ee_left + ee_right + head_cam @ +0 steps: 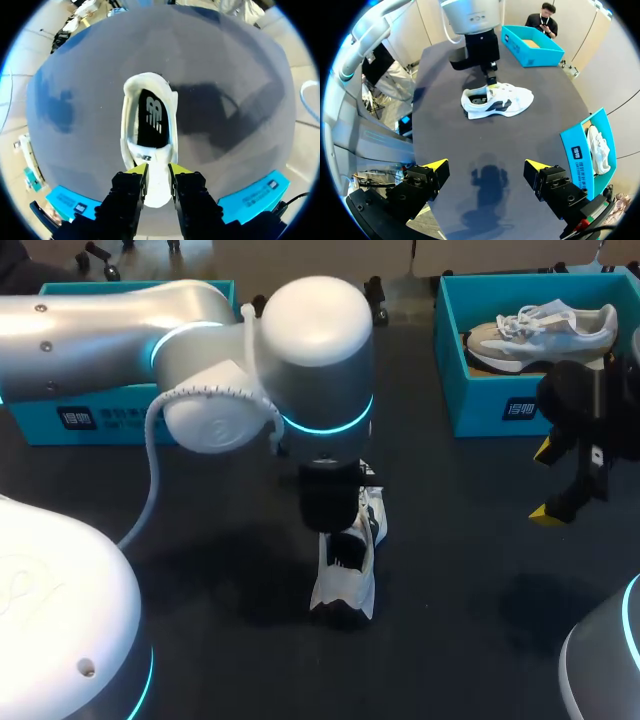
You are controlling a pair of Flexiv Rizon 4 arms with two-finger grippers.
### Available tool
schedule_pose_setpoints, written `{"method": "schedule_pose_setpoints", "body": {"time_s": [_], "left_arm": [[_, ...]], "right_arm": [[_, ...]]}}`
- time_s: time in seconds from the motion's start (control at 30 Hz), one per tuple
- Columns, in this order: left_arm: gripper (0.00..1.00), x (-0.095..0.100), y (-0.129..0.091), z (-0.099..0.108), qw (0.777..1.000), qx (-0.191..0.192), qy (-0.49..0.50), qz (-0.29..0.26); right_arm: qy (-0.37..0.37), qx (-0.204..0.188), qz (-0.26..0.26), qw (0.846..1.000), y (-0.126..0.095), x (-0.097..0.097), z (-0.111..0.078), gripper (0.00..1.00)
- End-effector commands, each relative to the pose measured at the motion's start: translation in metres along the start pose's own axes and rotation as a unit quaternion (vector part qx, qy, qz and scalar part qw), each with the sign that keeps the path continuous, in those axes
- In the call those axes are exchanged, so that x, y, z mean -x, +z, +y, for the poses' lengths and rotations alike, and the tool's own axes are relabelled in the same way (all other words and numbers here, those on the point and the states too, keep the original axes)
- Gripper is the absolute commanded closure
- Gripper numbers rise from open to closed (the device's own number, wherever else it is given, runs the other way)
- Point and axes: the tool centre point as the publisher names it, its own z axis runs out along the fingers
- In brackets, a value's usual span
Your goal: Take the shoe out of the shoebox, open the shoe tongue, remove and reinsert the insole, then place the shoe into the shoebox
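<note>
White mesh-and-suede sneaker (496, 101) w/ a dark side stripe sits on its sole mid-table, on the matte dark grey table (470, 580), outside the teal cardboard shoebox (40, 425). Left gripper (157, 172) is directly over it, yellow tips pinching the soft white tongue (158, 189). The shoe's long axis runs straight ahead of the fingers, black insole (151, 120) exposed. Right gripper (485, 167) is well apart, fingers spread, empty.

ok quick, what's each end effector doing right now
left end effector: closed on the shoe tongue
right end effector: open, holding nothing
</note>
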Motion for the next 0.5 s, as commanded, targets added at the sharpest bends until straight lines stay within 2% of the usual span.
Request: {"method": "schedule_pose_setpoints", "body": {"time_s": [0.03,0.2,0.3,0.33,0.37,0.4,0.47,0.5], "left_arm": [[0.73,0.003,0.010,-0.003,1.000,-0.013,-0.018,0.010],[0.74,0.001,0.015,-0.011,0.998,-0.026,-0.047,0.013],[0.80,-0.002,0.007,-0.011,0.997,-0.028,-0.076,0.005],[0.88,-0.004,0.005,-0.011,0.996,-0.028,-0.084,0.008],[0.88,-0.005,0.001,-0.010,0.994,-0.029,-0.104,0.003],[0.86,-0.006,-0.001,-0.010,0.994,-0.024,-0.108,0.004],[0.71,-0.009,-0.007,-0.011,0.990,-0.034,-0.133,-0.001],[0.70,-0.011,-0.008,-0.012,0.990,-0.039,-0.137,0.001]], "right_arm": [[0.001,-0.003,0.002,1.000,0.002,0.002,0.002,0.00],[0.001,-0.003,0.002,1.000,0.002,0.002,0.002,0.00],[0.001,-0.003,0.002,1.000,0.002,0.002,0.002,0.00],[0.001,-0.003,0.002,1.000,0.002,0.002,0.002,0.00],[0.001,-0.003,0.002,1.000,0.002,0.002,0.002,0.00],[0.001,-0.003,0.002,1.000,0.002,0.002,0.002,0.00],[0.001,-0.003,0.002,1.000,0.002,0.002,0.002,0.00],[0.001,-0.003,0.002,1.000,0.002,0.002,0.002,0.00]]}}
